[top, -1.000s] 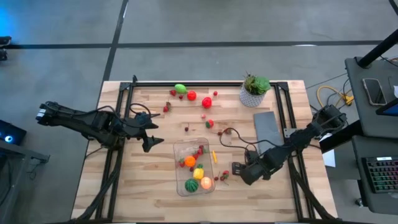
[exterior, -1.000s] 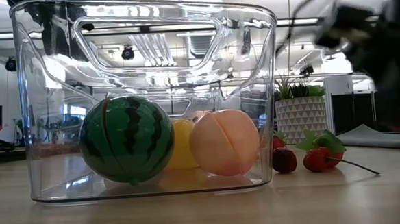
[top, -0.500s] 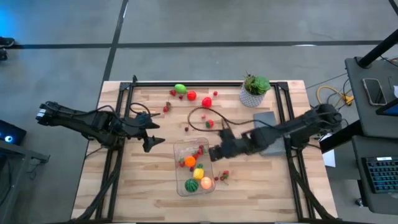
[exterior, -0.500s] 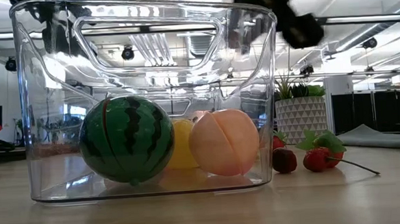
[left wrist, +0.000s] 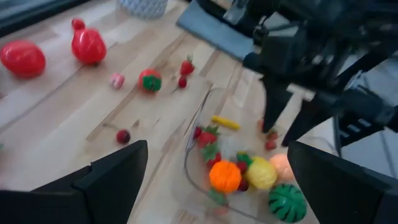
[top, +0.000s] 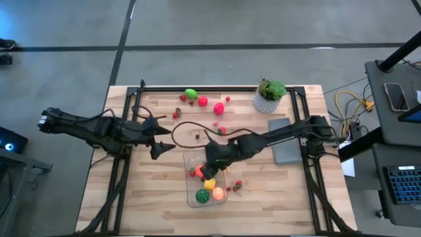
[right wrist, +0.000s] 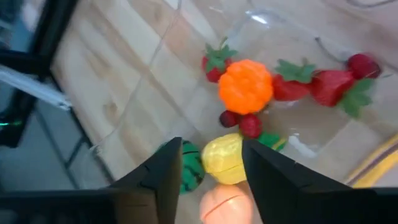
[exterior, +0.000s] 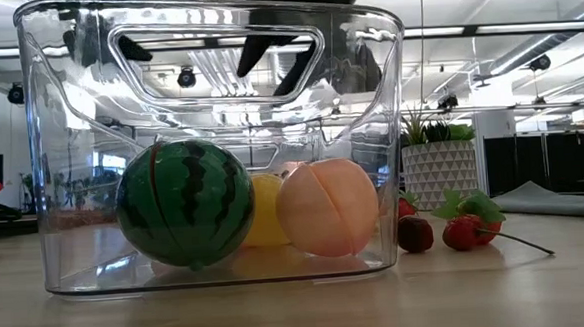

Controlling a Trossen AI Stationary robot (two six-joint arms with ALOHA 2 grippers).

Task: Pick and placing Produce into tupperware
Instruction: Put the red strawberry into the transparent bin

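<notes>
Inside the tupperware (exterior: 211, 148), the yellow piece (exterior: 266, 213) sits half hidden behind the watermelon (exterior: 185, 202) and peach (exterior: 327, 209); strawberries (exterior: 464, 231) beside it are partly covered.

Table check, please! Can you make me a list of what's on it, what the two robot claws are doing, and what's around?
Surface: wooden table.
Job's things: clear tupperware holding watermelon, peach, lemon and orange; small red pieces lie loose outside it.
Clutter: potted plant, grey slab.
Grippers: right gripper over the tupperware, jaws apart, nothing between them; left gripper beside it, jaws open and empty.
Cables: black cable loops over the table; yellow cable off it.
Surroundings: grey floor, desk with keyboard.
</notes>
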